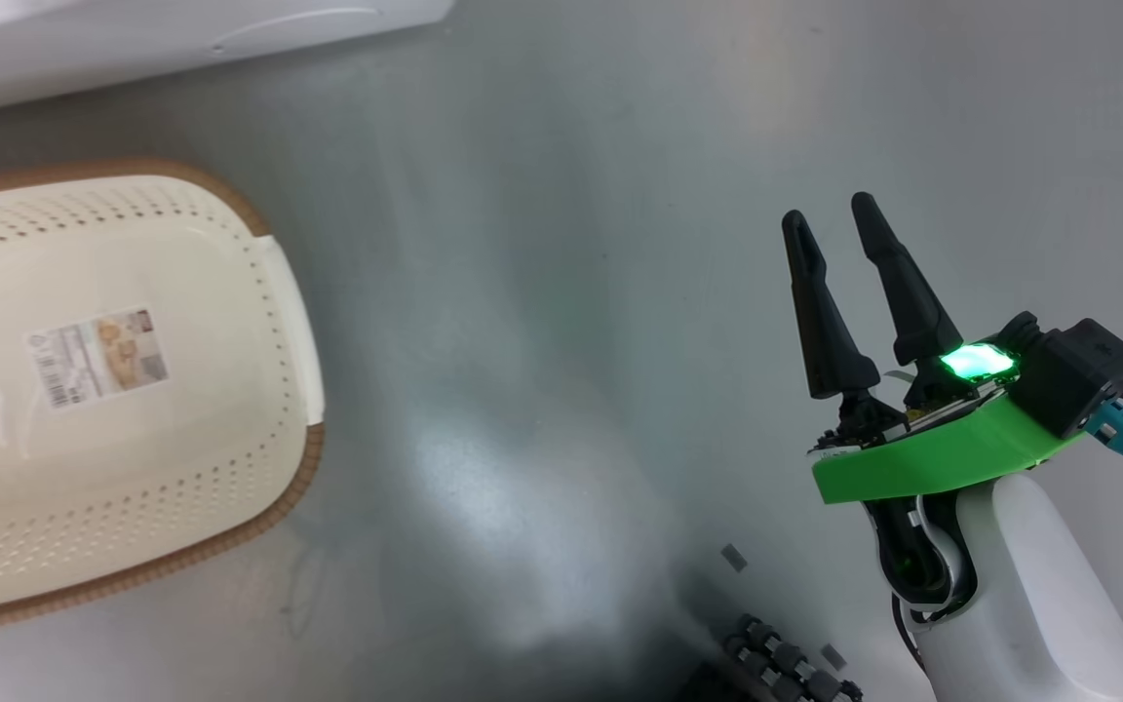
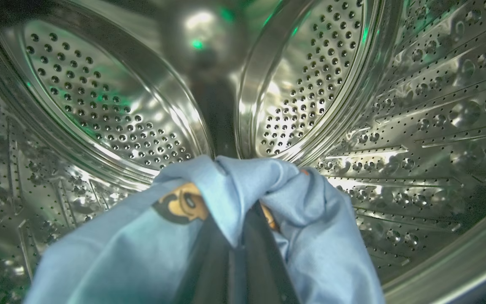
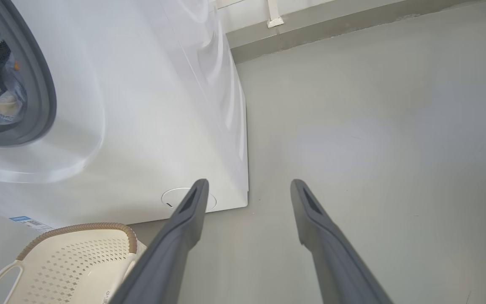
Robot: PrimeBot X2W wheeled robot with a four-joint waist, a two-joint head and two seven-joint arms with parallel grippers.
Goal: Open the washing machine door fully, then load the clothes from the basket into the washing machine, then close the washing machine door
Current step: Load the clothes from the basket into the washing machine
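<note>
Clutching clothes (image 2: 310,228) inside drum (image 2: 416,126), left gripper (image 2: 243,257), right gripper (image 1: 830,213) splayed over floor (image 1: 571,292)

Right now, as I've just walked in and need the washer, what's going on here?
The robot is loading laundry. Its left gripper, shut on a light blue garment, is inside the steel drum of the washing machine. Its right gripper hangs open over the floor, holding nothing. The basket beside the machine shows no clothes where visible, just a paper label, so this may be the last piece.
</note>
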